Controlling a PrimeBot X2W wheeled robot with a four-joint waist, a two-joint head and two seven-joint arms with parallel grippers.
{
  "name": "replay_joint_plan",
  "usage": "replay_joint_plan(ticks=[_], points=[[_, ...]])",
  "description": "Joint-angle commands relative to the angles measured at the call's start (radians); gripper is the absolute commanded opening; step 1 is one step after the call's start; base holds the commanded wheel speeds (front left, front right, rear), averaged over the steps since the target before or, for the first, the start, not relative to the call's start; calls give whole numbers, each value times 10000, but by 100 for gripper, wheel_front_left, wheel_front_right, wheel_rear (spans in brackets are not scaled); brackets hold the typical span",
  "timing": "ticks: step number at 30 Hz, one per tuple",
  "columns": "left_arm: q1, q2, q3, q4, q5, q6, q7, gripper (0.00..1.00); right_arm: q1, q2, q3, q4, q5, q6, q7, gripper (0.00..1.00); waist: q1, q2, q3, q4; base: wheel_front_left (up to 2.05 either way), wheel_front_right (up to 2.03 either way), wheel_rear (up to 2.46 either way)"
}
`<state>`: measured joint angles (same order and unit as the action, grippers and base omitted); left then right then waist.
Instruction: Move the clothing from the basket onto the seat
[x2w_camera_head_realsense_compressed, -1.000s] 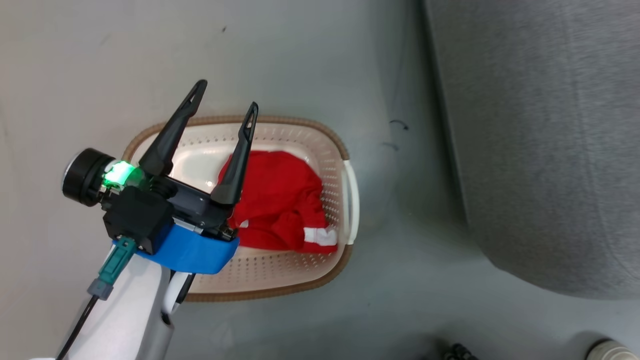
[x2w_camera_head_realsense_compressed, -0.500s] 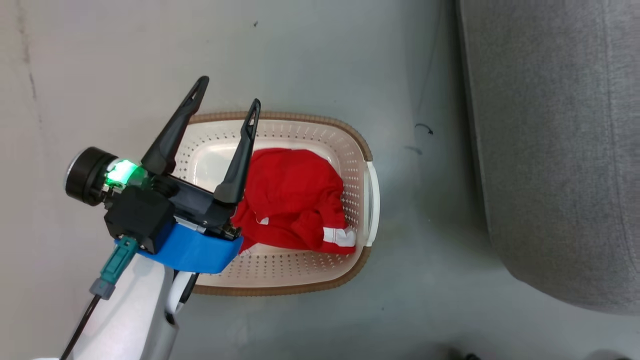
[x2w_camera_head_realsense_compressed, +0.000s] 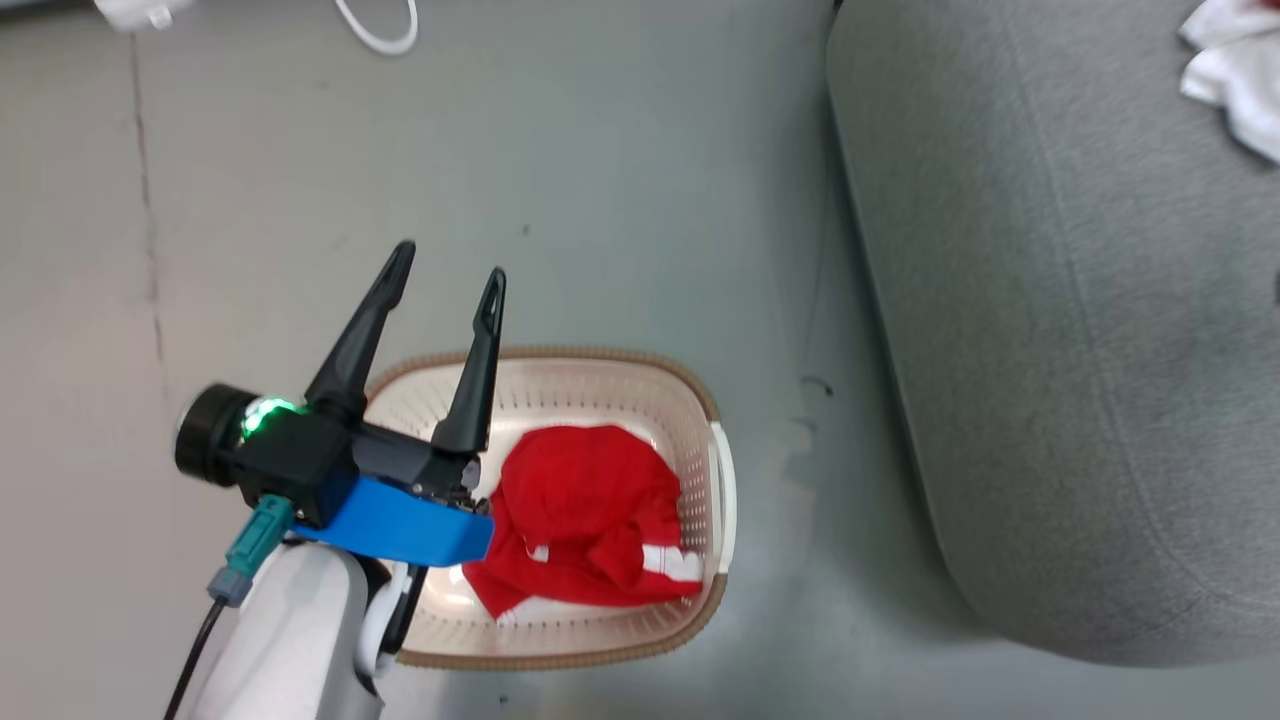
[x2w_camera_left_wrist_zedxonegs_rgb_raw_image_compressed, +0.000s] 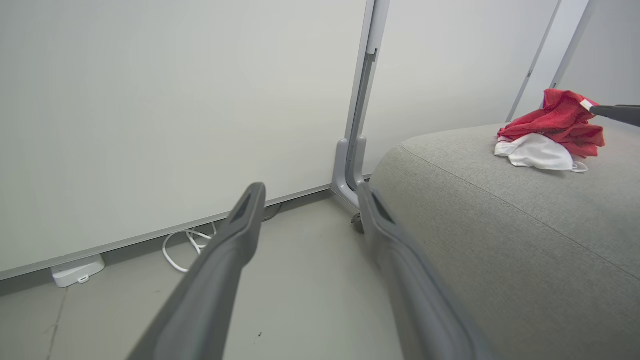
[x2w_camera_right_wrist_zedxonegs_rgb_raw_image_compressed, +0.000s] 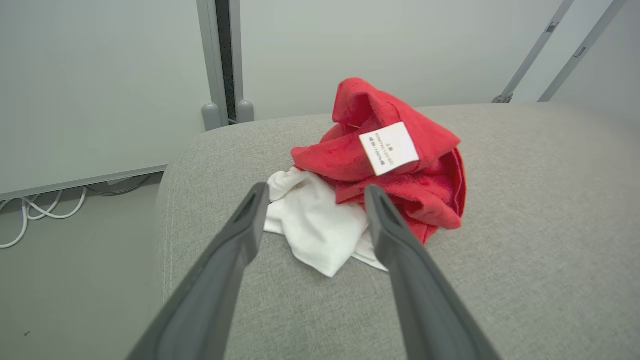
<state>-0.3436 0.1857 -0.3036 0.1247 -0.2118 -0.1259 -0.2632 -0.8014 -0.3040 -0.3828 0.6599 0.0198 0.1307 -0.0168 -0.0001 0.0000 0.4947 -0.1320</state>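
1. Left gripper (x2w_camera_head_realsense_compressed: 450, 260), fingers apart and empty, hovers over the left end of the basket (x2w_camera_head_realsense_compressed: 600, 353), at lower centre of the head view.
2. The basket holds one crumpled red garment (x2w_camera_head_realsense_compressed: 585, 500).
3. The sofa (x2w_camera_head_realsense_compressed: 1050, 350) stands at right. A red-and-white pile (x2w_camera_right_wrist_zedxonegs_rgb_raw_image_compressed: 425, 200) lies on it, cut off at the head view's upper right corner.
4. Right gripper (x2w_camera_right_wrist_zedxonegs_rgb_raw_image_compressed: 315, 187), fingers apart, holds nothing and sits just short of that pile.

The left pincer (x2w_camera_head_realsense_compressed: 450, 260) hides the basket's (x2w_camera_head_realsense_compressed: 600, 353) left end. The seat (x2w_camera_head_realsense_compressed: 1050, 350) is cut off rightward. The tag's (x2w_camera_right_wrist_zedxonegs_rgb_raw_image_compressed: 389, 148) print is illegible.
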Motion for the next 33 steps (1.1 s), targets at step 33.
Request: replay_joint_plan(ticks=[33], points=[[3253,-882,2708,1659,-178,-38,-23,100,7702,2496,3037,-5654,399,1,-281,100,1,0,-4721,1220,0,0,0]])
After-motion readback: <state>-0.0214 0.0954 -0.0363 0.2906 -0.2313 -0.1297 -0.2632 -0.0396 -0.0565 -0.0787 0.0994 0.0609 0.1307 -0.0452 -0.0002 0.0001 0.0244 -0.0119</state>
